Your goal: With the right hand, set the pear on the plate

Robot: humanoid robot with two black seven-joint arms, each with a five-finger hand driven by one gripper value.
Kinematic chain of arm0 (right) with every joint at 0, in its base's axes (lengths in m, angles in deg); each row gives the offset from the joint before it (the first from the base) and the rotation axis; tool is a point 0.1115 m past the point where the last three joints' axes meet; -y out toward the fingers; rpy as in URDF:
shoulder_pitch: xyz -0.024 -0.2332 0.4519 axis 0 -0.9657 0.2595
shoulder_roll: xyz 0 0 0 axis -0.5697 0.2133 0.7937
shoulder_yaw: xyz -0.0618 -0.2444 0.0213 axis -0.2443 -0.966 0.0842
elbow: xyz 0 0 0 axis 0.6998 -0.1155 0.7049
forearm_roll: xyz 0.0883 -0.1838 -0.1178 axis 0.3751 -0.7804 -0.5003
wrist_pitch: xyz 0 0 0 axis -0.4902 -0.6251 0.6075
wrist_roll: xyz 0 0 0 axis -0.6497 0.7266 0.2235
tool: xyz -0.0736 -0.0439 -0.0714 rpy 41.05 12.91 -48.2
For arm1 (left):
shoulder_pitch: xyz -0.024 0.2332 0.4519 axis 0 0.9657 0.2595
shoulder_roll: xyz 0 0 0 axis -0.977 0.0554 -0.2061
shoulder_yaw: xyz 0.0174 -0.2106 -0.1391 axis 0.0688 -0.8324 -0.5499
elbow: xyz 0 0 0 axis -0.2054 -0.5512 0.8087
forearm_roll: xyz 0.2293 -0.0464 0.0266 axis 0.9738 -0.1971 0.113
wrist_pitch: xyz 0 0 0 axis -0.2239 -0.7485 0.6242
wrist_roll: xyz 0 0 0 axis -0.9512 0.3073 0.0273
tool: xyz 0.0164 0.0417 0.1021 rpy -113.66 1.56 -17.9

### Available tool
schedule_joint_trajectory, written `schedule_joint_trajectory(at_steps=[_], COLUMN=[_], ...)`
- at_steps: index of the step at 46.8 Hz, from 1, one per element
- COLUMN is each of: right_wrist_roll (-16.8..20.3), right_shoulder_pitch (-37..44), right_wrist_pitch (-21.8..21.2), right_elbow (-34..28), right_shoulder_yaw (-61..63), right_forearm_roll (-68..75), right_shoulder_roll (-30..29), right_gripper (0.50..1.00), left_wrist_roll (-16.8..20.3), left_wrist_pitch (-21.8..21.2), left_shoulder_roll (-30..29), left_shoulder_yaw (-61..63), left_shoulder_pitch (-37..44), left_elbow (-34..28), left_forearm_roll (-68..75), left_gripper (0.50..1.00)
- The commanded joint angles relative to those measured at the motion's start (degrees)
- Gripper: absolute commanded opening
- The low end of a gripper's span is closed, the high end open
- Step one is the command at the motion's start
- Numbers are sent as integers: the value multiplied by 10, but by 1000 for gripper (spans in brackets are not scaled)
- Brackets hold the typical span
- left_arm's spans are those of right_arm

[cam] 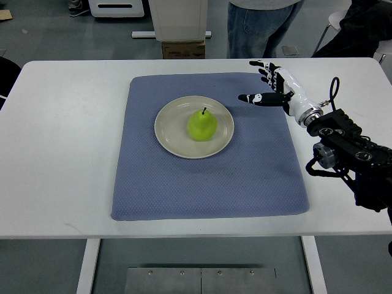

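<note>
While the pear [202,124] stands upright on the plate [168,136], the right hand [274,85] is in the air near the far right corner of the blue mat [257,171], and it holds nothing. Its fingers [262,68] are spread and relaxed, with the black tips pointing to the left, and the thumb [252,98] reaches out toward the plate. The hand and the plate are apart; a strip of bare mat lies between them. The right arm [349,150] comes in from the right edge of the tabletop, black at the forearm and white at the wrist.

The pear is green-yellow, with a short dark stem on top. It rests slightly to the right of the middle of the plate. The plate is round and of pale beige colour, and it lies on the mat, closer to the far edge of the mat than to the near one. The mat covers the middle of the white tabletop, and its far corners are rounded.

Beyond the far edge of the tabletop a person [260,27] in blue jeans stands, seen only from the waist to the knees. Just beside the person, to the left, there is a cardboard box [183,49] on the floor under a white stand.
</note>
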Motion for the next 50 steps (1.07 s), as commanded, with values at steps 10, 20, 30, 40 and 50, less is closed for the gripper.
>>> schedule_joint_trajectory(at_steps=[10, 20, 30, 40, 50], right_wrist_roll=[51, 99, 150, 126, 84], right_shoulder_pitch=[-27, -42, -58, -70, -78], right_wrist_pitch=[7, 10, 43, 46, 46], right_elbow=[-1, -1, -19, -22, -23], right_shoulder_yaw=[119, 206, 298, 342, 402], right_forearm_roll=[-1, -4, -11, -10, -9], right_shoulder_roll=[-6, -18, -50, -71, -88], right_gripper=[995, 995, 1000, 1000, 1000], left_wrist_roll=[0, 0, 0, 0, 0], left_wrist_pitch=[0, 0, 0, 0, 0], left_shoulder_roll=[0, 0, 0, 0, 0], left_shoulder_yaw=[0, 0, 0, 0, 0], left_shoulder_pitch=[0, 0, 0, 0, 0], left_elbow=[0, 0, 0, 0, 0], left_forearm_roll=[0, 0, 0, 0, 0], left_gripper=[1000, 1000, 1000, 1000, 1000])
